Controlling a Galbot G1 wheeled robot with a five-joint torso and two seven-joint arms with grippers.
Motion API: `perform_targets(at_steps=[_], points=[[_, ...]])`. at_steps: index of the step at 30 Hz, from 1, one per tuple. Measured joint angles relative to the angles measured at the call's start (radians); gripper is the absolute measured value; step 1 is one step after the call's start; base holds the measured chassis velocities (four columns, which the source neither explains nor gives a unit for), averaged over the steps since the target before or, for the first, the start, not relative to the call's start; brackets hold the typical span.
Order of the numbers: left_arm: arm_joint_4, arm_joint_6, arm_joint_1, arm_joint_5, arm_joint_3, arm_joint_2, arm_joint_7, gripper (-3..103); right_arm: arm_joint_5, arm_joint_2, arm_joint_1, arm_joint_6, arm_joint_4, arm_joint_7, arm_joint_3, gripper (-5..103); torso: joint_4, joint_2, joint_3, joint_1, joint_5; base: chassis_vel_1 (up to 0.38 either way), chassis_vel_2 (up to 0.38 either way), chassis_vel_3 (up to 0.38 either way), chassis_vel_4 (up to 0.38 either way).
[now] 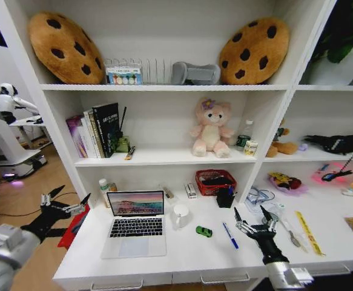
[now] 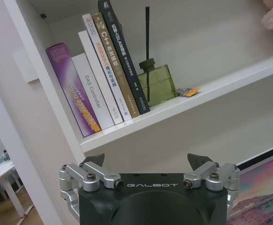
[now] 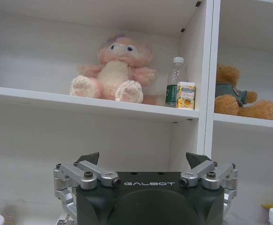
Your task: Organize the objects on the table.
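Note:
The silver laptop (image 1: 137, 227) stands open on the left half of the white table (image 1: 182, 254), and a corner of its screen (image 2: 267, 197) shows in the left wrist view. A tiny green toy car (image 1: 204, 231) lies right of it, and a blue pen (image 1: 230, 235) lies farther right. My left gripper (image 1: 67, 203) (image 2: 146, 161) hangs open beyond the table's left end, level with the laptop screen. Just right of the blue pen, my right gripper (image 1: 253, 217) (image 3: 143, 159) is open above the table. Neither holds anything.
A white mug (image 1: 180, 215), a red basket (image 1: 215, 180) and a black holder (image 1: 225, 197) stand behind the car. A yellow ruler (image 1: 309, 232) and small items lie to the right. The shelf above holds books (image 2: 103, 79), a green bottle (image 2: 157, 84) and a pink bear (image 3: 115, 70).

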Motion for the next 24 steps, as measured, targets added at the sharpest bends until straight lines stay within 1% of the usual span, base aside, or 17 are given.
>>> perform_targets(at_steps=[1,4,6,7,9,10,12,15,16,18,19,22,24], points=[[0.000,0.000,0.000,0.000,0.000,0.000,0.000,96,0.000,0.000,0.000,0.000,0.000,0.000,0.000,100,0.0000,0.000,0.000,0.000,0.0000,0.000,0.000,0.000,0.000],[0.079,0.005,-0.062,0.001,0.067,0.055,-0.008,99,0.002,-0.004,0.010,-0.009,-0.011,0.007,0.000,100,0.0005,0.000,0.000,0.000,0.0000,0.000,0.000,0.000,0.000],[0.092,0.005,-0.072,0.002,0.079,0.065,-0.009,99,0.002,-0.004,0.012,-0.010,-0.013,0.008,0.001,100,0.0003,0.000,0.000,0.000,-0.0001,0.000,0.000,0.000,0.000],[0.124,0.005,-0.102,0.005,0.110,0.092,-0.009,99,0.003,-0.004,0.014,-0.011,-0.018,0.009,0.004,100,0.0001,0.000,0.000,0.000,-0.0001,0.000,0.000,0.000,0.000],[0.137,0.005,-0.117,0.004,0.125,0.105,-0.009,99,0.003,-0.003,0.014,-0.011,-0.022,0.009,0.005,100,0.0000,0.000,0.000,0.000,0.0000,0.000,0.000,0.000,0.000],[0.152,0.007,-0.141,0.000,0.147,0.124,-0.010,99,0.003,0.000,0.013,-0.011,-0.027,0.009,0.006,100,0.0000,0.000,0.000,0.000,-0.0001,0.000,0.000,0.000,0.000],[0.176,0.018,-0.205,-0.030,0.206,0.169,-0.034,99,0.003,0.008,0.011,-0.010,-0.040,0.010,0.005,100,-0.0001,0.000,0.000,0.000,0.0000,0.000,0.000,0.000,0.000],[0.184,0.023,-0.238,-0.045,0.232,0.187,-0.044,99,0.003,0.013,0.010,-0.010,-0.045,0.010,0.001,100,-0.0002,0.000,0.000,0.000,0.0001,0.000,0.000,0.000,0.000],[0.200,0.028,-0.281,-0.059,0.269,0.214,-0.052,99,0.000,0.019,0.011,-0.010,-0.050,0.010,-0.005,100,-0.0004,0.000,0.000,0.000,0.0001,0.000,0.000,0.000,0.000],[0.217,0.029,-0.313,-0.062,0.301,0.246,-0.051,99,-0.004,0.025,0.016,-0.010,-0.056,0.010,-0.010,100,-0.0002,0.000,0.000,0.000,0.0000,0.000,0.000,0.000,0.000],[0.217,0.029,-0.313,-0.062,0.301,0.246,-0.051,99,-0.004,0.025,0.016,-0.010,-0.056,0.010,-0.010,100,-0.0002,0.000,0.000,0.000,0.0000,0.000,0.000,0.000,0.000],[0.239,0.028,-0.339,-0.061,0.337,0.291,-0.034,99,-0.008,0.033,0.026,-0.010,-0.068,0.010,-0.011,100,0.0002,0.000,0.000,0.000,0.0001,0.000,0.000,0.000,0.000],[0.243,0.028,-0.350,-0.061,0.351,0.302,-0.030,99,-0.008,0.035,0.027,-0.010,-0.072,0.010,-0.010,100,0.0002,0.000,0.000,0.000,0.0001,0.000,0.000,0.000,0.000]])
